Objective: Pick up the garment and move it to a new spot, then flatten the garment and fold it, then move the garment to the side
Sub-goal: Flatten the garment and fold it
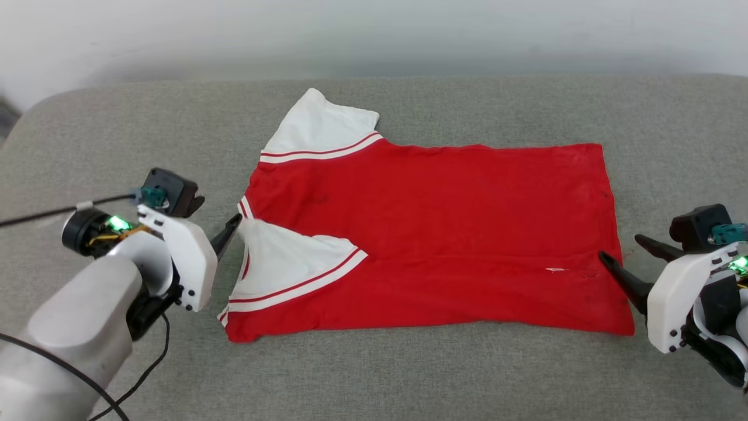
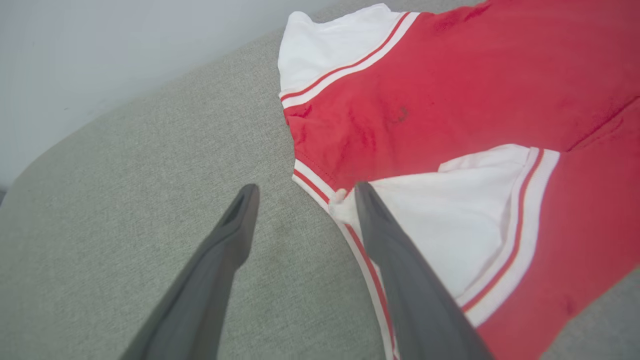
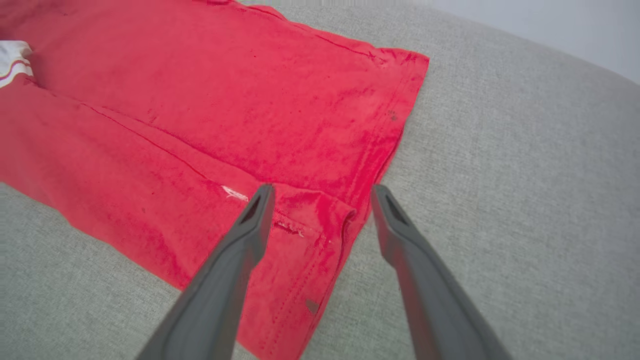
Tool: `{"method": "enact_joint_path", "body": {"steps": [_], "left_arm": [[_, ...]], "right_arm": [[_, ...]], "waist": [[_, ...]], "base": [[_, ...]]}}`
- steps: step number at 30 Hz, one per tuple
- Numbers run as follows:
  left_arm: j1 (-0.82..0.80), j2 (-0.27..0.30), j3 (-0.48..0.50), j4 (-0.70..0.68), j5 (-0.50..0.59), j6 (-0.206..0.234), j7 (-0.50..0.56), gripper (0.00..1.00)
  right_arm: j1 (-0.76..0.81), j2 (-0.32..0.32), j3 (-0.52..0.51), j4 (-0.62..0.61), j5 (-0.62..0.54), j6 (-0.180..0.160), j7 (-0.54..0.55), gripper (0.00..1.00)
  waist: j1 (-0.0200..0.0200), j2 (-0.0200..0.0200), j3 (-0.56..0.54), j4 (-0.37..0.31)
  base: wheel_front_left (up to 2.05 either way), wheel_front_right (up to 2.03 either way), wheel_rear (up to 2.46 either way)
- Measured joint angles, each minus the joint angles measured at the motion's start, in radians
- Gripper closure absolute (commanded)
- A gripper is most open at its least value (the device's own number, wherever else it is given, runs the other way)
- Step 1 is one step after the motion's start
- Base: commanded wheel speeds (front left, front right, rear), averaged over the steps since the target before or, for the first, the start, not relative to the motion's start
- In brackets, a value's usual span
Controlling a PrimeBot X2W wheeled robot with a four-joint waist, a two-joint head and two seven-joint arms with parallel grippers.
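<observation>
The garment lies flat in the middle of the grey fabric surface, with its long side running left to right. The collar end is at the left and the hem at the right. Its near long part is folded over onto the body, so the near white sleeve rests on top of the red cloth. The far white sleeve sticks out toward the far left. The far edge and the right hem edge are quite straight, and the near left corner is a little rounded.

The left gripper is at the collar end with its jaws wide apart, one finger above the sleeve edge and one above bare grey fabric, and it holds nothing. The right gripper is about midway along the right hem edge, also spread wide and empty, with the edge between its fingers.

Bare grey fabric surrounds the garment on every side, widest at the near side and left. A pale wall stands behind the far edge
</observation>
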Motion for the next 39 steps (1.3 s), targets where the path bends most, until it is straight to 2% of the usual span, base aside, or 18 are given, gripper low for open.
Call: {"method": "enact_joint_path", "body": {"steps": [3, 7, 13, 17, 23, 34, 35, 36, 37, 39], "left_arm": [[-0.03, 0.043, -0.032, -0.079, -0.025, 0.0, 0.086, 0.0], [-0.074, 0.109, -0.083, -0.188, -0.085, 0.0, 0.261, 0.0], [-0.093, 0.163, -0.153, -0.314, -0.265, 0.0, 0.553, 0.0], [-0.094, 0.184, -0.168, -0.327, -0.345, 0.0, 0.676, 0.0], [-0.082, 0.172, -0.187, -0.281, -0.413, 0.0, 0.77, 0.0], [-0.051, 0.117, -0.226, -0.161, -0.413, 0.001, 0.775, 0.0], [-0.05, 0.114, -0.227, -0.156, -0.413, 0.001, 0.768, 0.13], [-0.05, 0.111, -0.228, -0.15, -0.412, 0.001, 0.758, 0.76], [-0.05, 0.108, -0.229, -0.147, -0.412, 0.001, 0.749, 1.0], [-0.052, 0.1, -0.231, -0.145, -0.412, 0.001, 0.73, 1.0]], "right_arm": [[0.012, -0.008, -0.017, -0.024, -0.002, 0.0, 0.0, 0.0], [0.02, -0.01, -0.035, -0.051, -0.012, 0.0, 0.006, 0.0], [0.032, 0.0, -0.049, -0.088, -0.026, 0.0, 0.031, 0.0], [0.031, 0.01, -0.051, -0.105, -0.033, 0.0, 0.047, 0.0], [0.028, 0.016, -0.044, -0.116, -0.032, 0.0, 0.073, 0.0], [-0.011, 0.026, -0.02, -0.11, -0.024, 0.0, 0.082, 0.0], [-0.014, 0.024, -0.018, -0.11, -0.025, 0.0, 0.082, 0.0], [-0.019, 0.023, -0.017, -0.11, -0.025, 0.0, 0.079, 0.0], [-0.023, 0.02, -0.017, -0.109, -0.025, 0.0, 0.078, 0.0], [-0.036, 0.014, -0.017, -0.11, -0.025, 0.0, 0.071, 0.0]], "waist": [[0.0, 0.0, -0.006, 0.007], [0.0, 0.0, -0.011, 0.013], [0.0, 0.0, -0.008, 0.013], [-0.0001, 0.0, 0.0, 0.005], [-0.0001, 0.0, 0.018, -0.014], [-0.0001, 0.0, 0.051, -0.051], [-0.0002, 0.0, 0.051, -0.053], [-0.0001, 0.0, 0.05, -0.054], [-0.0001, 0.0, 0.049, -0.055], [-0.0001, 0.0, 0.041, -0.054]], "base": [[0.0, 0.0, 0.0], [0.0, 0.0, 0.0], [0.0, 0.0, 0.0], [0.0, 0.0, 0.0], [0.0, 0.0, 0.0], [0.0, 0.0, 0.0], [0.0, 0.0, 0.0], [0.0, 0.0, 0.0], [0.0, 0.0, 0.0], [0.0, 0.0, 0.0]]}}
